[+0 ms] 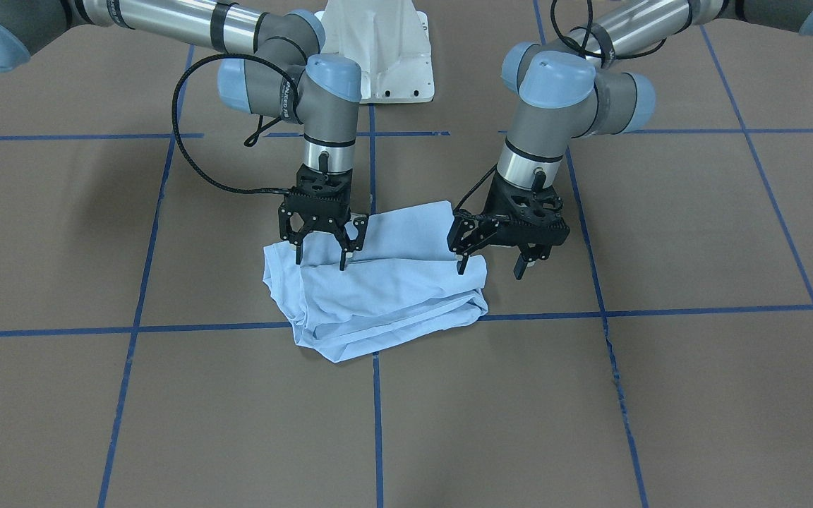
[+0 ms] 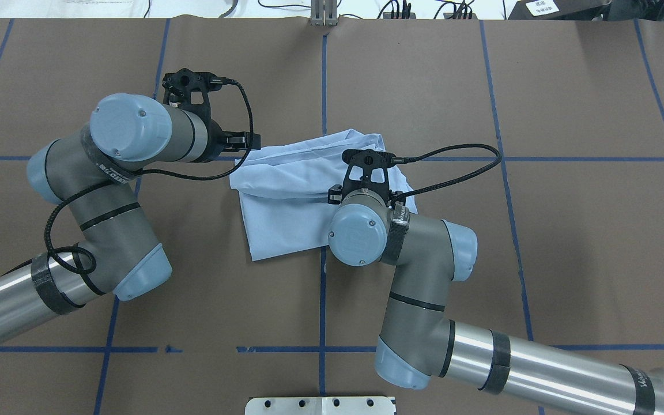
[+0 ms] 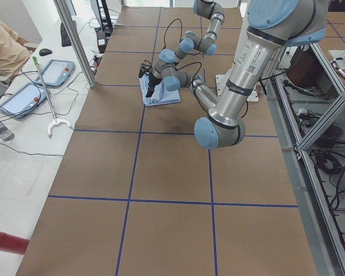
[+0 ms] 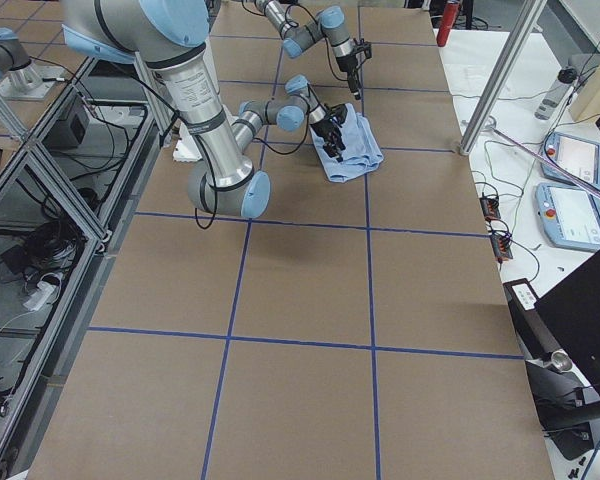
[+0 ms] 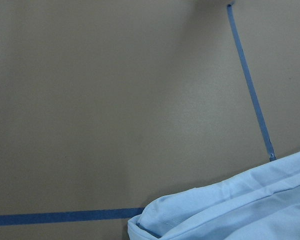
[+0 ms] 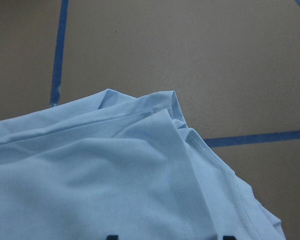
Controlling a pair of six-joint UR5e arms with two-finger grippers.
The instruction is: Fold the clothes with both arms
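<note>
The light blue T-shirt (image 1: 378, 289) lies folded into a rumpled bundle at the table's middle; its print is hidden. It also shows in the overhead view (image 2: 291, 196) and both wrist views (image 5: 240, 210) (image 6: 115, 175). My left gripper (image 1: 490, 267) is open and empty, well above the table at the bundle's edge, with one finger over the shirt's corner. My right gripper (image 1: 320, 258) is open and empty, pointing down, its fingertips just above the bundle's other end. In the overhead view both wrists partly hide the fingers.
The brown table carries a grid of blue tape lines (image 1: 378, 416). The white pedestal base (image 1: 378, 49) stands at the robot's side. Tablets (image 3: 23, 95) and cables lie on a side bench beyond the table's far edge.
</note>
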